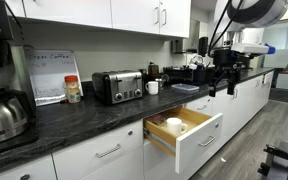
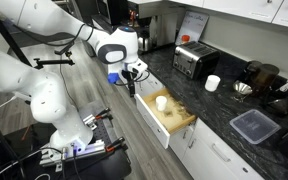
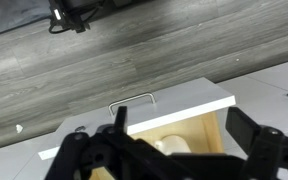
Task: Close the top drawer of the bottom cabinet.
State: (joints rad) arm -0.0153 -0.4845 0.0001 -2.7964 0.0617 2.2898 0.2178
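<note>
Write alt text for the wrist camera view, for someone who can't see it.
An open drawer with a white front and a silver bar handle lies below the camera, its light wood box holding a pale round item. The dark gripper hangs open above it, with grey wood-look floor beyond.

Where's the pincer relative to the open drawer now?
In an exterior view the open pincer hangs over one end of the pulled-out drawer, beside the counter edge, not touching it.

Even overhead indoor light, soft shadows, low resolution, wrist view blurred
</note>
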